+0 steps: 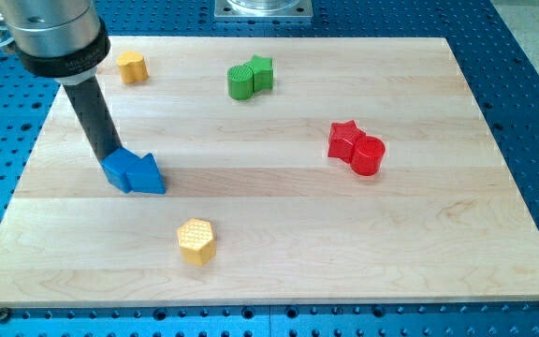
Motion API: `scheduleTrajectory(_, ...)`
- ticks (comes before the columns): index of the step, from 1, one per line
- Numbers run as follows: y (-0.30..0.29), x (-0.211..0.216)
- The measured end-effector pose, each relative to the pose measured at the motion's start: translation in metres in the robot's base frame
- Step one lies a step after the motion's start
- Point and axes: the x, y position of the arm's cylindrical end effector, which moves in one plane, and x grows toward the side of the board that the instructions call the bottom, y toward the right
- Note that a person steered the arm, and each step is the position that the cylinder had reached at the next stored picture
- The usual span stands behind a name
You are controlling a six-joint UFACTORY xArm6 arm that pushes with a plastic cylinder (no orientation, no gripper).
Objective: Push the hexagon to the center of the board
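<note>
A yellow hexagon block (196, 241) lies near the view's bottom, left of the board's middle. My tip (111, 155) is at the view's left, touching the top-left of a pair of blue blocks (133, 171). The tip is above and to the left of the yellow hexagon, well apart from it, with the blue blocks between them.
A small yellow block (133, 67) sits at the view's top left. Two green blocks (250, 77) touch each other at the top middle. A red star (344, 139) and a red cylinder (368, 155) touch at the right. The wooden board (419, 243) lies on a blue perforated table.
</note>
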Motion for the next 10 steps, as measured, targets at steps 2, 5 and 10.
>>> scheduleTrajectory(2, -0.026, 0.115)
scheduleTrajectory(5, 0.121, 0.139)
scheduleTrajectory(10, 0.155, 0.068)
